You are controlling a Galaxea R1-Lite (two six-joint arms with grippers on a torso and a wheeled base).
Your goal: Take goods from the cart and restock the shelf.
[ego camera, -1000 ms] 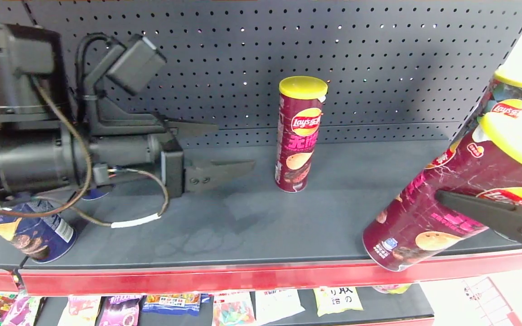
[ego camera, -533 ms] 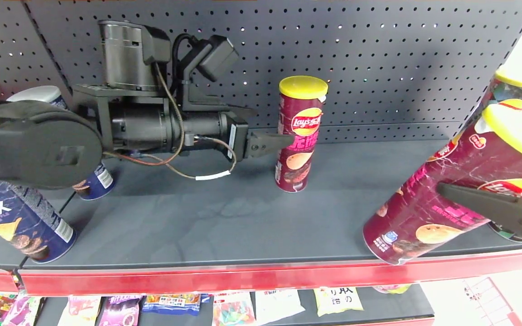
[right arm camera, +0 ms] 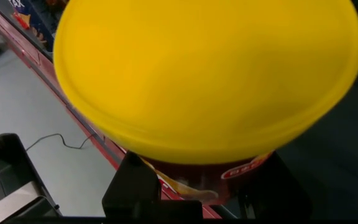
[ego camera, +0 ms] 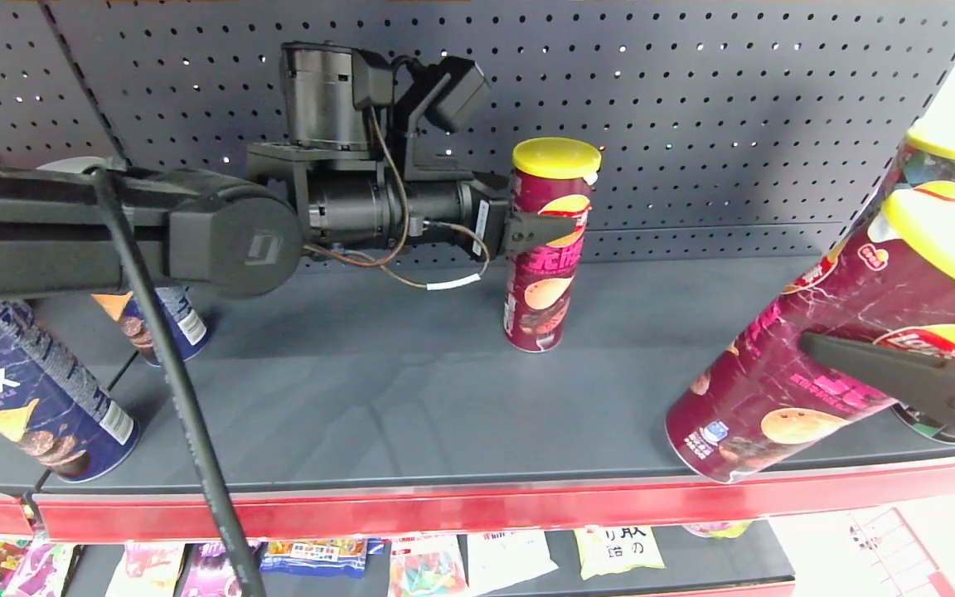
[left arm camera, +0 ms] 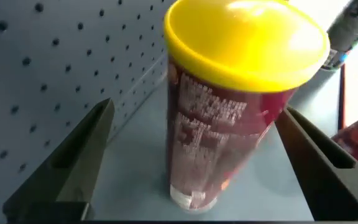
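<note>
A round logo and pink characters mark the maroon can [ego camera: 545, 282] between the left gripper's [ego camera: 561, 222] fingers; white capitals mark the blue can [ego camera: 46, 406] at the front left.

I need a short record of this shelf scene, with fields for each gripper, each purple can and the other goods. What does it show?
left gripper: open, one finger on each side of the upright can
upright can: yellow lid, stands near the back of the shelf
right gripper: shut on the tilted can
tilted can: leans at the right, base near the shelf's front edge
other goods: blue can at front left
</note>
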